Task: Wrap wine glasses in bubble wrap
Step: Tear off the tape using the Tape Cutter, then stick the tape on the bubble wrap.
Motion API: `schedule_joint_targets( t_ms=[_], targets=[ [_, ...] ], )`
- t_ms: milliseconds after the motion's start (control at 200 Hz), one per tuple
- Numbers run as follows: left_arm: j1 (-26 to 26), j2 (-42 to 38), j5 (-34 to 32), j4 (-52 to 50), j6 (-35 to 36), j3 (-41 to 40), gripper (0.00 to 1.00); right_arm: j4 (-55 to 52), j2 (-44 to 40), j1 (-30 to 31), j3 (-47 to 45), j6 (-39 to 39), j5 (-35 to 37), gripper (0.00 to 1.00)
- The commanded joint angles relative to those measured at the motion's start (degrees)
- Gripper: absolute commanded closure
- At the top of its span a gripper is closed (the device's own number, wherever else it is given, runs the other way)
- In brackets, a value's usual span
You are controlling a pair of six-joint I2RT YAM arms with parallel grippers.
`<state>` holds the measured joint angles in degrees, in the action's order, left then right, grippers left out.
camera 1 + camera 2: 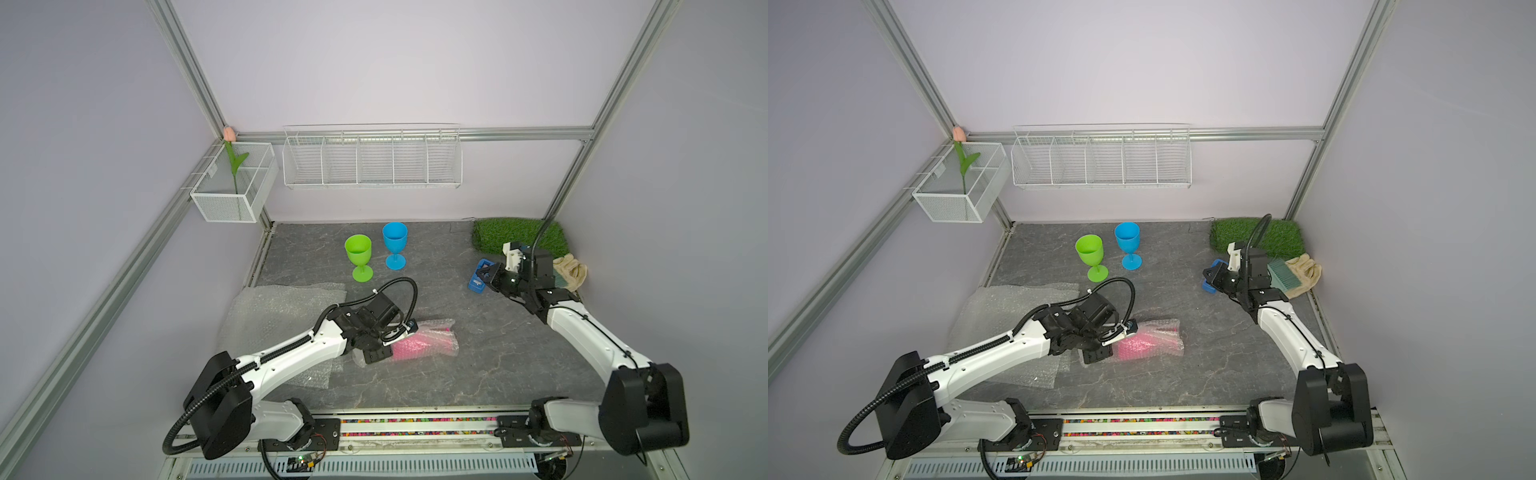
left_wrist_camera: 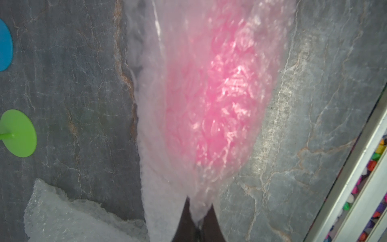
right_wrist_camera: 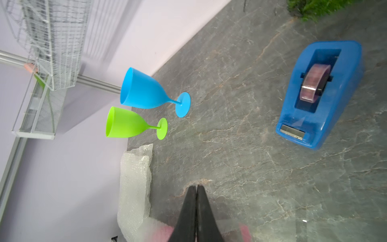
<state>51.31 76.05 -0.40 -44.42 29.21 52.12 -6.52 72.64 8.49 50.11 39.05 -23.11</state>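
The magenta pink wine glass (image 1: 419,343) (image 1: 1148,343) lies on its side near the table's middle, rolled in bubble wrap (image 2: 219,94). My left gripper (image 1: 373,355) (image 1: 1096,355) (image 2: 199,220) is at the roll's left end, shut on the gathered film. The lime green wine glass (image 1: 358,249) (image 1: 1090,249) (image 3: 125,123) and the sky blue wine glass (image 1: 395,239) (image 1: 1127,239) (image 3: 144,90) stand upright and bare at the back. Spare bubble wrap sheets (image 1: 282,311) (image 1: 1013,307) (image 3: 136,188) lie flat at the left under my left arm. My right gripper (image 1: 483,275) (image 1: 1209,275) (image 3: 196,186) hangs shut and empty over the right side.
A blue tape dispenser (image 1: 477,284) (image 3: 318,96) sits just under my right gripper. A green grass mat (image 1: 515,237), pale gloves (image 1: 572,271) and a brush (image 1: 1283,276) fill the back right corner. Wire baskets (image 1: 372,160) hang on the back wall. A metal rail (image 1: 415,428) edges the front.
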Motion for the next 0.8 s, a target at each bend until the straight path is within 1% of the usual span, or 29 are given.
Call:
schedule_joint_targets(
  t_ms=[0,130,145,230,395,575,795],
  targets=[
    [0.22,-1.39,1.16,0.64,-0.02,-0.26,1.00,-8.91,-4.74,1.33,2.70,-6.24,-0.46,0.93],
    [0.24,-1.70,1.75,1.53,-0.47,-0.36,1.00,-14.71,-10.17,2.93,4.98,-9.00,-1.22,0.93],
    [0.24,-1.70,1.80,1.61,-0.54,-0.35,1.00,-15.42,-10.69,4.48,5.24,-9.27,-1.26,0.93],
    [0.24,-1.94,1.72,1.80,-0.67,-0.38,1.00,-18.59,-14.19,6.82,6.45,-10.19,-1.50,0.93],
    [0.28,-2.82,1.36,2.39,-0.74,-1.04,1.00,-23.94,-19.80,12.05,8.32,-7.87,-0.44,0.93],
    [0.27,-3.67,1.92,3.24,-0.64,-1.32,1.00,-26.15,-22.93,21.10,8.19,-4.32,3.40,0.93],
    [0.23,-4.38,2.88,3.88,-0.54,-1.51,1.00,-24.50,-22.57,34.36,7.23,0.03,10.20,0.93]
  ],
)
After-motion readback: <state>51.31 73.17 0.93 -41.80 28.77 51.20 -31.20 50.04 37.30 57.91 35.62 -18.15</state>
